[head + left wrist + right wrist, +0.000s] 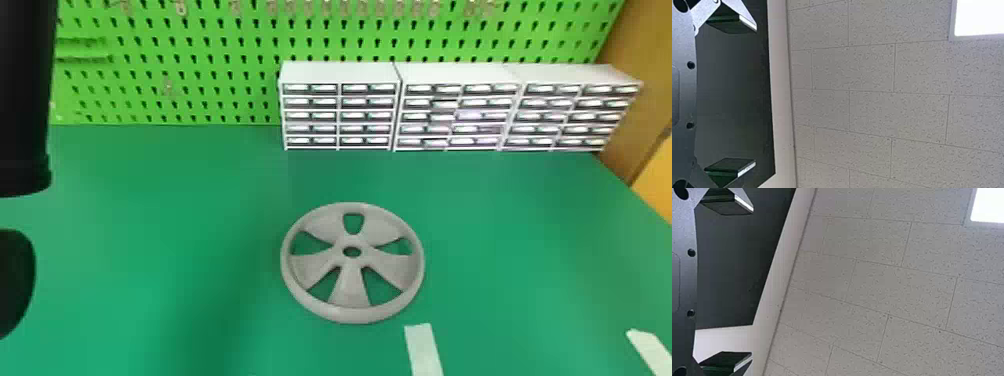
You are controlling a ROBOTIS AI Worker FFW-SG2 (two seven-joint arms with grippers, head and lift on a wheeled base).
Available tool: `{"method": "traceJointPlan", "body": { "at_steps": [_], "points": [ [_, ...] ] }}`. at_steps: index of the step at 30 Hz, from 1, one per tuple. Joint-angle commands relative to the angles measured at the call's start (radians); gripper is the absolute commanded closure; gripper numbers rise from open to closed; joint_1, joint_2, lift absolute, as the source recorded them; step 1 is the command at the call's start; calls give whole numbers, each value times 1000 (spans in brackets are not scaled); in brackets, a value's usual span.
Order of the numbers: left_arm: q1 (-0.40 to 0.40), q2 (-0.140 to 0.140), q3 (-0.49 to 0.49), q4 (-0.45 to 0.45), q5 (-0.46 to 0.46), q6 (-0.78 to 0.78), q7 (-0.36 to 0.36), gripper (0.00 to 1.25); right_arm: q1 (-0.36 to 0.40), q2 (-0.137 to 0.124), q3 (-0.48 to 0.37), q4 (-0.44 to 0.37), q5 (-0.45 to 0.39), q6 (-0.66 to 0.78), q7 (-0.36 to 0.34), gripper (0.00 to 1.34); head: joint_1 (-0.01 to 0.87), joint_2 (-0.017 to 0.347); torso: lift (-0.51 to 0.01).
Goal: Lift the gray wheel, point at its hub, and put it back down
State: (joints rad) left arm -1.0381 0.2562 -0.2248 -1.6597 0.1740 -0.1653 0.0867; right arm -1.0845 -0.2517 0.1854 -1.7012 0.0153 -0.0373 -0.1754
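Green covers the surface (150, 320) in the head view, and the gray wheel (351, 314) lies flat on it, a little right of the middle of the view. Its hub (352, 262) has a small round hole at the centre, and 5 spokes run out from there to the rim, with 5 openings between them. Near the rim, on the robot's side, a white strip (424, 352) lies on the surface, apart from the wheel, and a 2nd strip (651, 351) lies well off to the right. Along the far side stand 3 white drawer units (337, 72), side by side, each with small drawers stacked in 5 rows. Behind them rises a green pegboard (200, 45) with metal hooks (180, 7) along its top, and a brown panel (631, 105) stands at the right. The left arm (22, 100) shows as a black piece at the left edge, well apart from the wheel

In the left wrist view, the left hand (730, 96) has its 2 fingers wide apart, against a speckled tiled ceiling (867, 109) with a bright light (979, 17)

In the right wrist view, the right hand (726, 282) also has its 2 fingers wide apart, with ceiling tiles beyond them
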Motion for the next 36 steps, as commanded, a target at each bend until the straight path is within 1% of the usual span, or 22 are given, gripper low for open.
{"method": "traceJointPlan", "body": {
  "at_steps": [1, 36],
  "points": [
    [1, 0, -1, 1, -5, 0, 4, 91, 0, 0, 0, 0, 2, 2, 1, 13, 692, 48, -88],
    [4, -2, -13, 1, -11, 0, 13, 91, 2, 0, 3, 0, 3, 8, -1, 13, 692, 48, -88]
  ]
}}
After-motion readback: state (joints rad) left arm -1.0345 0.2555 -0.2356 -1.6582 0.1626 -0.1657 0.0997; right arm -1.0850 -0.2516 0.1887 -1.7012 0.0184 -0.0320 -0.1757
